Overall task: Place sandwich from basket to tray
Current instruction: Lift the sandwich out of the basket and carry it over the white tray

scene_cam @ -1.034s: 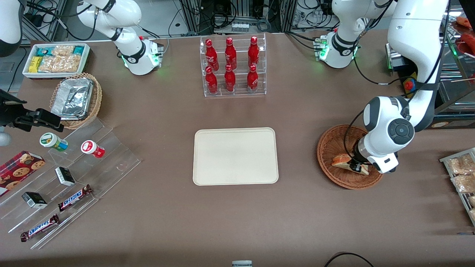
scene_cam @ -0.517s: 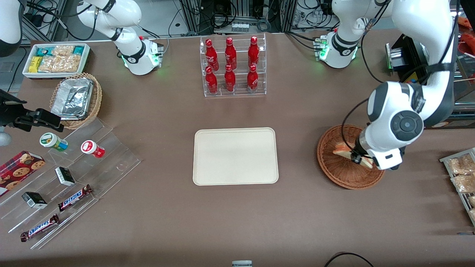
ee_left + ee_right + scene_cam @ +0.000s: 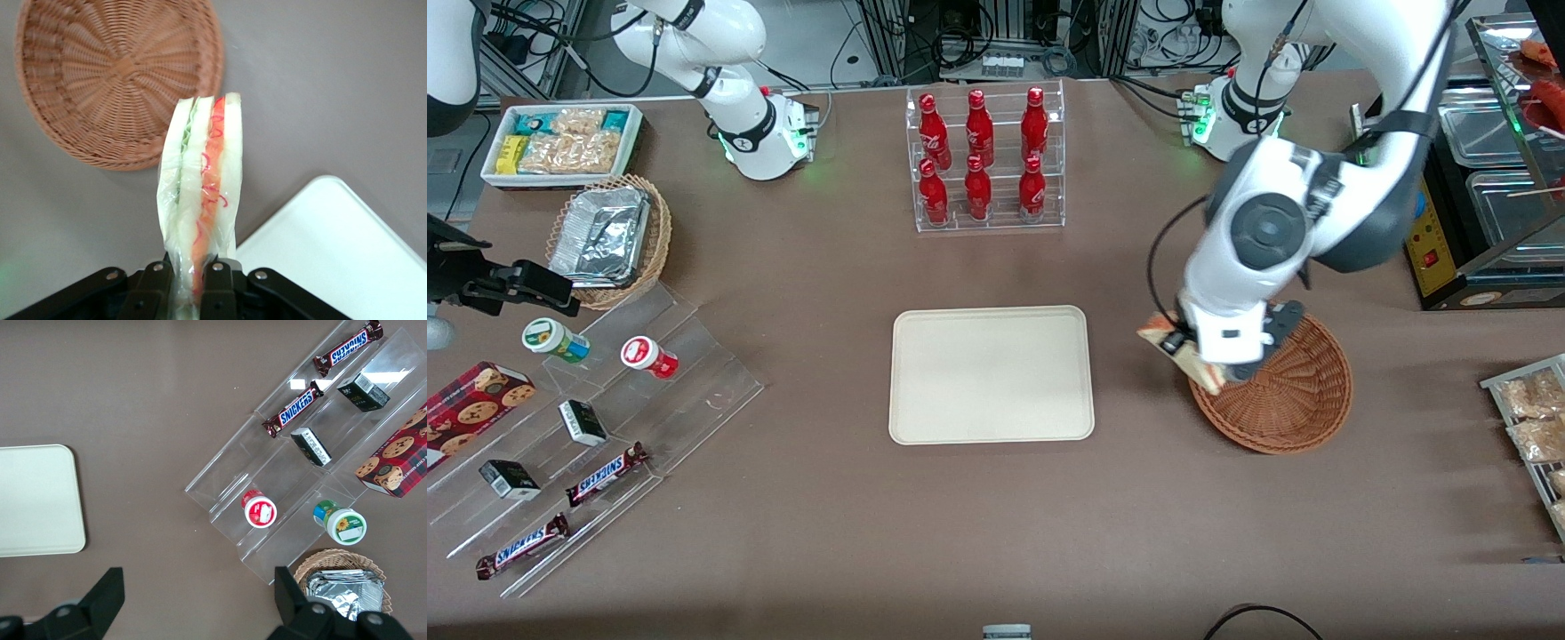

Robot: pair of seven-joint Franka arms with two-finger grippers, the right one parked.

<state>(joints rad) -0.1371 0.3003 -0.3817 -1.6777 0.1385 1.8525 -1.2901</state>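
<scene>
Carrying the triangular white-bread sandwich (image 3: 1172,348), the left arm's gripper (image 3: 1193,354) has risen out of the round reddish-brown wicker basket (image 3: 1294,400), now empty, and hangs above its nine o'clock rim, clenched on the wedge. Ahead lies the flat cream rectangular tray (image 3: 991,374), probably the next stop.

The left arm has risen, its hand (image 3: 1190,348) clamped, hanging above the table.

Gripper (image 3: 1183,351) holds sandwich (image 3: 1169,336) above table, between basket (image 3: 1294,400) and tray (image 3: 991,374).
</scene>
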